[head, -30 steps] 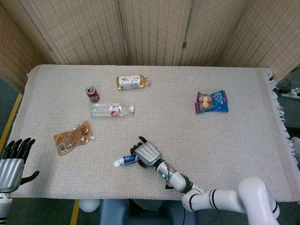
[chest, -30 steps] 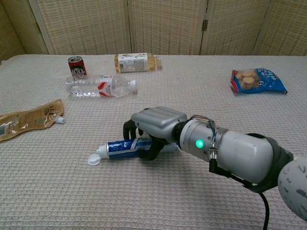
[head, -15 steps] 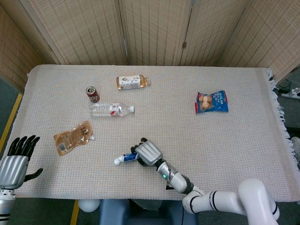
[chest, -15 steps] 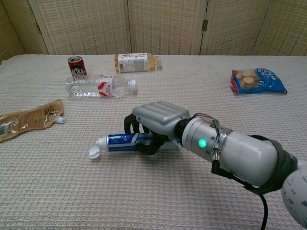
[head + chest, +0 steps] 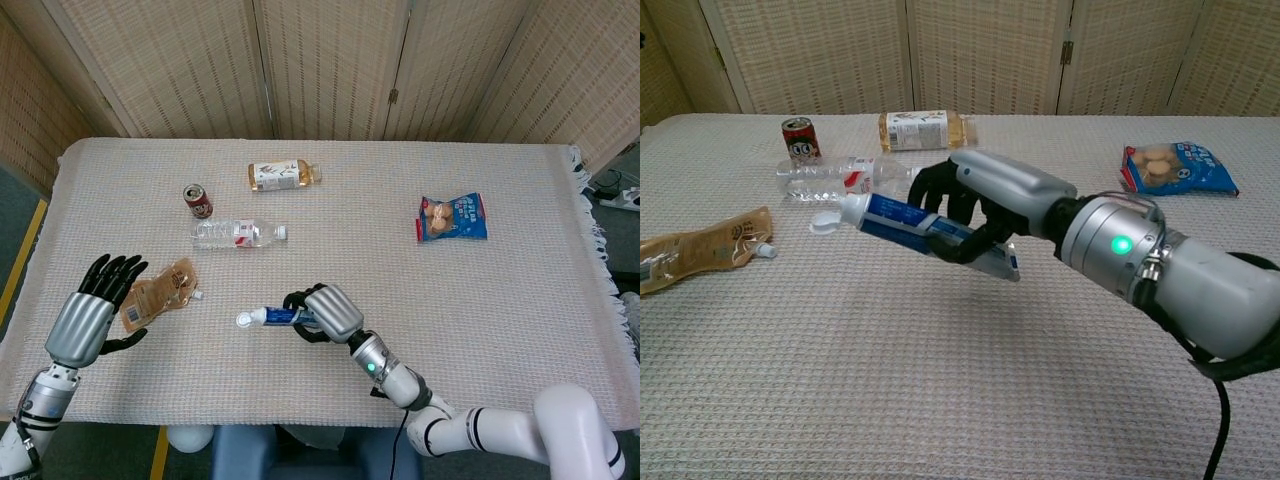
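Note:
My right hand (image 5: pixel 328 310) (image 5: pixel 990 200) grips a blue and white toothpaste tube (image 5: pixel 270 317) (image 5: pixel 902 217) and holds it in the air above the cloth, white cap pointing left. My left hand (image 5: pixel 92 312) hovers open with its fingers spread at the table's left front, right beside a tan snack pouch (image 5: pixel 158 292) (image 5: pixel 698 248); the chest view does not show this hand.
A clear water bottle (image 5: pixel 238 233) (image 5: pixel 845 179), a red can (image 5: pixel 197 200) (image 5: pixel 800 138) and an amber drink bottle (image 5: pixel 284 175) (image 5: pixel 925 130) lie at the back left. A blue snack bag (image 5: pixel 454 217) (image 5: pixel 1178 167) lies at the right. The table (image 5: pixel 500 300) carries a woven cloth.
The right hand has lifted the toothpaste tube off the cloth. The left hand has risen and moved right, up to the tan pouch.

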